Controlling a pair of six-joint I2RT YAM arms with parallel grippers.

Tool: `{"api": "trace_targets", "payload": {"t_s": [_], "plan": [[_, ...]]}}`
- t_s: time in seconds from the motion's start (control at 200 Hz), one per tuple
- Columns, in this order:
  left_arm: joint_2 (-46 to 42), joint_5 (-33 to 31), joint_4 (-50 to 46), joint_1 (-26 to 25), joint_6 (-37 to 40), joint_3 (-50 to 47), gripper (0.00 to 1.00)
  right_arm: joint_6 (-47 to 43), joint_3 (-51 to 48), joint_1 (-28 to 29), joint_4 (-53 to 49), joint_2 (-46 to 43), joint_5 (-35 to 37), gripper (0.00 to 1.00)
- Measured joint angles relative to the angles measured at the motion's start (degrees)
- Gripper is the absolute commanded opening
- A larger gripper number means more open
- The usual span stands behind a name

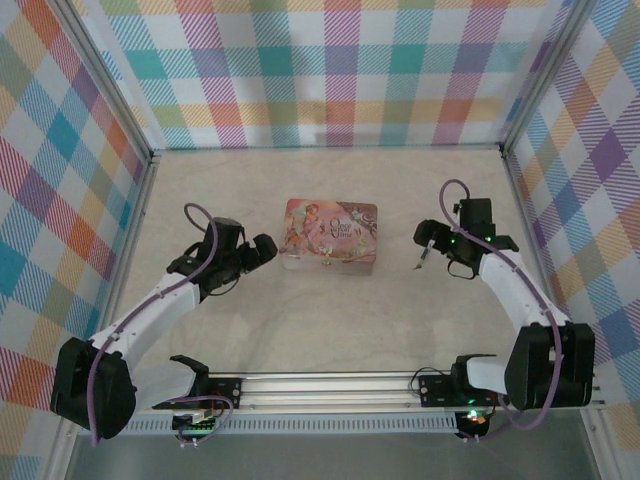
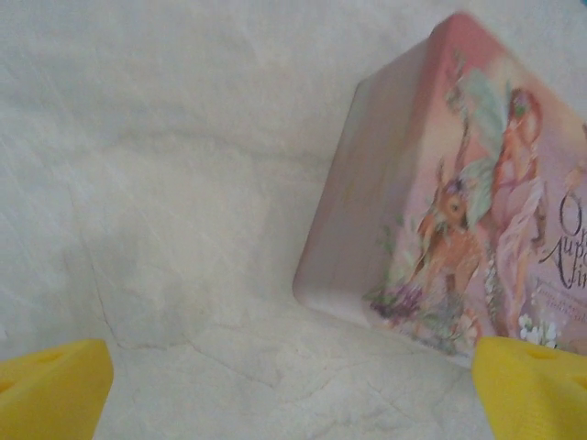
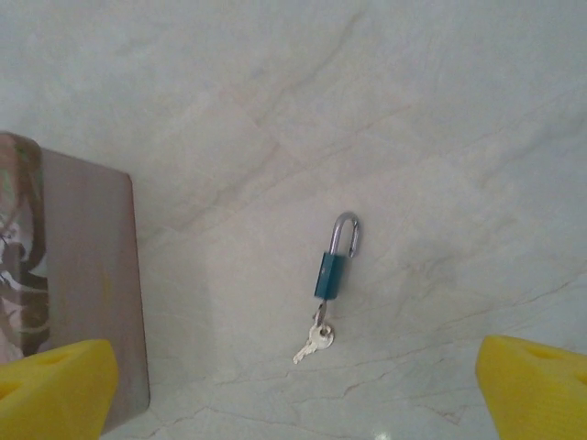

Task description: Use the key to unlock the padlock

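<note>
Padlock point(image 3: 330, 275) is lying flat on table point(image 3: 413, 110), right of pink tin point(image 3: 83, 275), not touching. Its long side is running along tin's short edge, loop pointing up in R wrist view, key point(image 3: 315, 341) at bottom end. L gripper point(image 2: 293, 403) & R gripper point(image 3: 293, 394) are both gaping wide, empty.

Overhead rear view, close wrist views, tin point(image 1: 330, 235) shared

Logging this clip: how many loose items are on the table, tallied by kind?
Tin box: 1
Padlock: 1
Key: 1 clearly seen, at the padlock's lower end; too small to tell if there is a second
Total: 3
</note>
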Motion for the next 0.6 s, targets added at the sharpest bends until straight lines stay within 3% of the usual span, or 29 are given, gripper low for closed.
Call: {"api": "trace_targets", "payload": {"t_s": [0.26,0.41,0.6], "plan": [[-0.3,-14.9,1.1,0.1,10.9,3.2,1.00,-5.2,-9.0,0.0,14.8,-5.2,12.6,1.00],[-1.6,-22.5,9.0,0.5,20.3,-3.2,1.00,-9.0,-14.3,0.0,22.8,-3.5,18.2,1.00],[0.5,-29.1,20.9,2.5,26.7,-13.6,1.00,-12.6,-21.6,0.0,37.8,1.5,20.7,1.00]]}}
